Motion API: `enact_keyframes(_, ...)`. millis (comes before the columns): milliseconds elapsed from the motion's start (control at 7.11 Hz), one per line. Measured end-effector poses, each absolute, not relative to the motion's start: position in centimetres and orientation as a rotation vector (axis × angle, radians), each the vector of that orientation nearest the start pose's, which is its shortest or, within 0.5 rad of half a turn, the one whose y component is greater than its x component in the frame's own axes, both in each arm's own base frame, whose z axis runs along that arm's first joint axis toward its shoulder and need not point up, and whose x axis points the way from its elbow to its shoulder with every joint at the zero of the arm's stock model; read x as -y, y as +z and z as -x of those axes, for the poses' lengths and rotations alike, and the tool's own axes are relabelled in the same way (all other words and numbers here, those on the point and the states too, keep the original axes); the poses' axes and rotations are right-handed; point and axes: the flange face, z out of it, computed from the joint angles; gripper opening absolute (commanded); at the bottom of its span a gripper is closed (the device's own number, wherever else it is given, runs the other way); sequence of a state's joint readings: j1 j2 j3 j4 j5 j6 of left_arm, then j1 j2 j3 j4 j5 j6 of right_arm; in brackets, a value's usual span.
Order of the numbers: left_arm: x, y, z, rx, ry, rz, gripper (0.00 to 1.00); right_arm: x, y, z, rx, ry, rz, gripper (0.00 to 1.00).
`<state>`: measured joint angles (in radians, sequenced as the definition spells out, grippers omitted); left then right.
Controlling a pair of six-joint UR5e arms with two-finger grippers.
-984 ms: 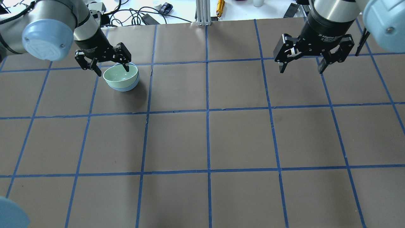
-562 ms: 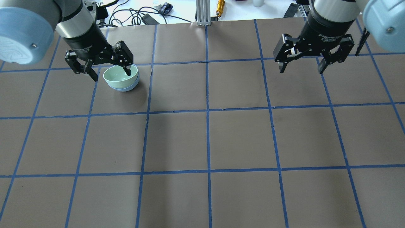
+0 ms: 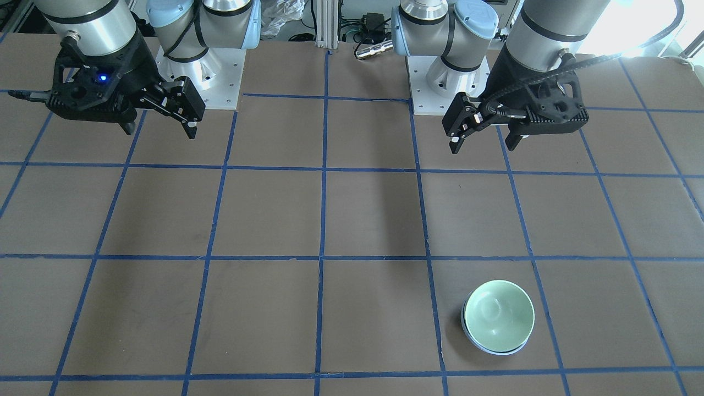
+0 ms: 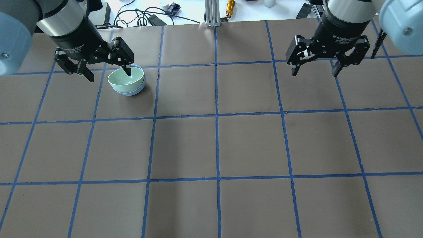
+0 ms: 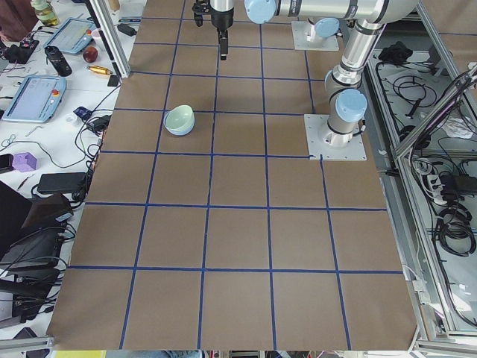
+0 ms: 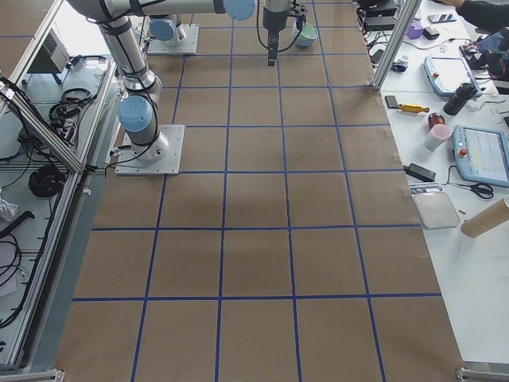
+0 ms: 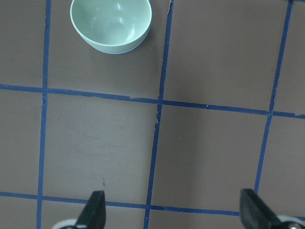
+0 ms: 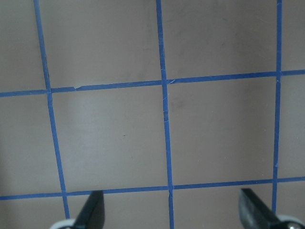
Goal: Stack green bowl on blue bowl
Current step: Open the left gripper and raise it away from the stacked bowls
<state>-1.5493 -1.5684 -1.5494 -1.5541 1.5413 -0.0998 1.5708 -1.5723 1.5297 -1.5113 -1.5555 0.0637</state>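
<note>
1. Bright, even light from above covers the brown table (image 4: 251,145); shadows on it are faint, broad and soft-edged
2. Small white glints lie inside the green bowl (image 3: 499,316)
3. The front-facing view's top right corner is blown out
4. Both wrist views look slightly soft

Silver arms (image 4: 347,8), lt-blue joint caps (image 4: 401,23); blk left gripper (image 4: 109,76), right gripper (image 4: 314,74).

Brown table (image 4: 251,145) gridded with blue tape (image 4: 217,115) carries the blue bowl (image 4: 134,93), green bowl (image 4: 124,82) nested inside.
</note>
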Motion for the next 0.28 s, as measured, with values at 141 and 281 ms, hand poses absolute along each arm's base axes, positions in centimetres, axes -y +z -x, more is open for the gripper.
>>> enact_keyframes(141,49.66,50.22,12.56,-3.166,-0.064,0.190,1.00,48.92,50.29,-13.48,-3.125,0.026,-0.100,1.00)
enact_keyframes(281,49.63,50.24,12.56,-3.167,-0.064,0.185,1.00,48.92,50.29,-13.48,-3.125,0.026,-0.099,1.00)
